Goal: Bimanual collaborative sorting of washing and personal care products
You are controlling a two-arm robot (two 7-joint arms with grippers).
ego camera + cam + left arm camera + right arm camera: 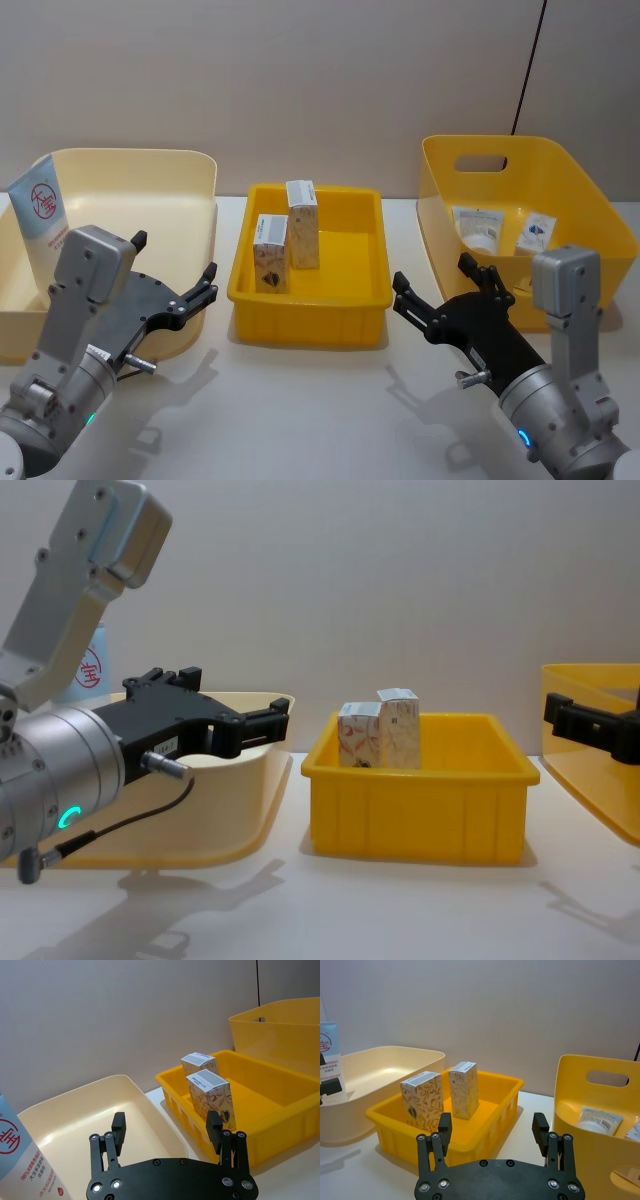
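Observation:
Two small white patterned cartons, one nearer (271, 253) and one farther (303, 222), stand upright in the middle yellow tray (308, 326). A pale-blue squeeze tube (40, 215) leans in the near-left part of the cream bin (190, 165). My left gripper (175, 257) is open by the cream bin's front-right corner, empty. My right gripper (432, 272) is open and empty between the tray and the right yellow bin (560, 150). The left wrist view looks past the open fingers (118, 1122) to both cartons (212, 1097). In the right wrist view the cartons (422, 1100) stand beyond the open gripper (492, 1122).
The right yellow bin holds a white tube-like pack (478, 228) and a small white packet (536, 233). The three containers stand in a row along the back of the white table (320, 420). A wall closes off the space behind them.

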